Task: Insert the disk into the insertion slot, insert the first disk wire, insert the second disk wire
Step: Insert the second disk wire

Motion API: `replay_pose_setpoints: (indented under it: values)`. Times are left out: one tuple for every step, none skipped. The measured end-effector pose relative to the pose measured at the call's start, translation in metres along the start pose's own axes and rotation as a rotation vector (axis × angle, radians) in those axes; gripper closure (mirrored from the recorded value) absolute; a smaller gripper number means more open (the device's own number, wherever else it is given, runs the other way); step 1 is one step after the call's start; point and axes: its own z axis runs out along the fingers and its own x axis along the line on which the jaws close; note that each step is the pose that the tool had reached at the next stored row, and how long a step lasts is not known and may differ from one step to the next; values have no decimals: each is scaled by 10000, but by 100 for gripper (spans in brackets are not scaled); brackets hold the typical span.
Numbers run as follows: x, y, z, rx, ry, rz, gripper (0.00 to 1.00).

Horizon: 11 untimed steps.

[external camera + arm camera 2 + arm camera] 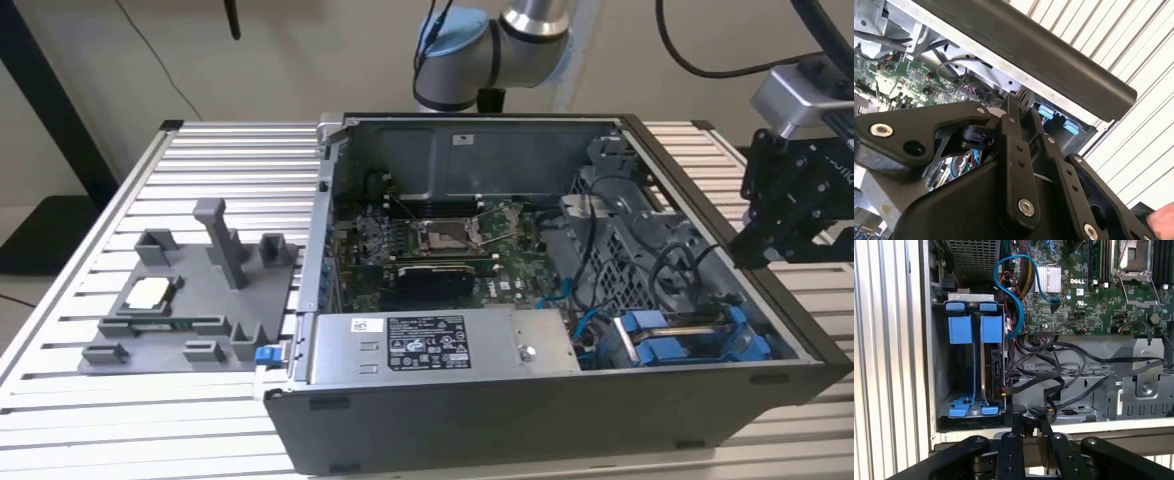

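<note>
Slatted metal tabletop [80,420] carries the open computer case [534,420]. The disk [996,370] sits in the insertion slot [939,365], lower right in the exterior view. The gripper [1030,415] is near it; it is part open and holds nothing.

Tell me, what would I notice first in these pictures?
The big open computer case lying on the slatted table, its green motherboard showing. Next, the bright blue disk carriers standing in the grey drive cage at the case's corner, on the exterior view's right. The black gripper hangs just outside that corner.

Blue-framed disk [990,332], grey insertion slot [940,375], green motherboard [1094,310], black claw [1031,422]
</note>
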Motion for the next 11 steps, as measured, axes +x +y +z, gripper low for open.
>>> replay_pose_setpoints:
  values:
    - [0, -1, 0, -1, 0, -2, 76]
    - [-1, -2, 1, -12, 0, 0, 76]
    - [-1, -2, 1, -22, 0, 1, 82]
    - [-1, -2, 1, -29, 0, 2, 84]
    - [-1, -2, 1, -37, 1, 3, 84]
    - [0, -2, 1, -44, 1, 4, 84]
    - [0, -2, 0, -47, 1, 4, 84]
    - [0, 1, -2, -48, 0, 5, 84]
    - [-1, 7, -8, -48, 1, 5, 84]
    - [-2, 20, -14, -49, 0, 3, 84]
    - [-3, 39, -23, -49, 1, 3, 84]
